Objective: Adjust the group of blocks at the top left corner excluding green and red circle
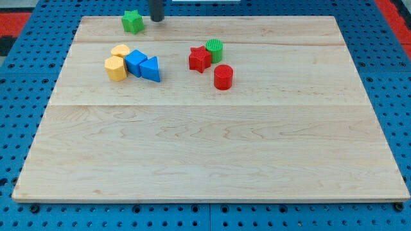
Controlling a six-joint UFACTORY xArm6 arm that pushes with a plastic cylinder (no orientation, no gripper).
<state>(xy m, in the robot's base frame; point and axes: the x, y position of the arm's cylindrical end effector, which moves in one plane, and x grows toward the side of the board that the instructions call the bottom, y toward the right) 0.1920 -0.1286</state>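
My tip point(157, 19) is seen just right of the green star point(133, 22), apart from it. Below the star, yellow blocks point(116, 67), blue cube point(135, 62) and blue triangle point(151, 69) are clustered, touching. No gripper is fitted.

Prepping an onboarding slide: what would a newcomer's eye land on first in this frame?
Probably the tight yellow-and-blue cluster at the board's upper left: two yellow blocks touching a blue cube and blue triangle. Next, the red star, green cylinder and red cylinder near top centre. A green star sits alone at the top edge, my tip just to its right.
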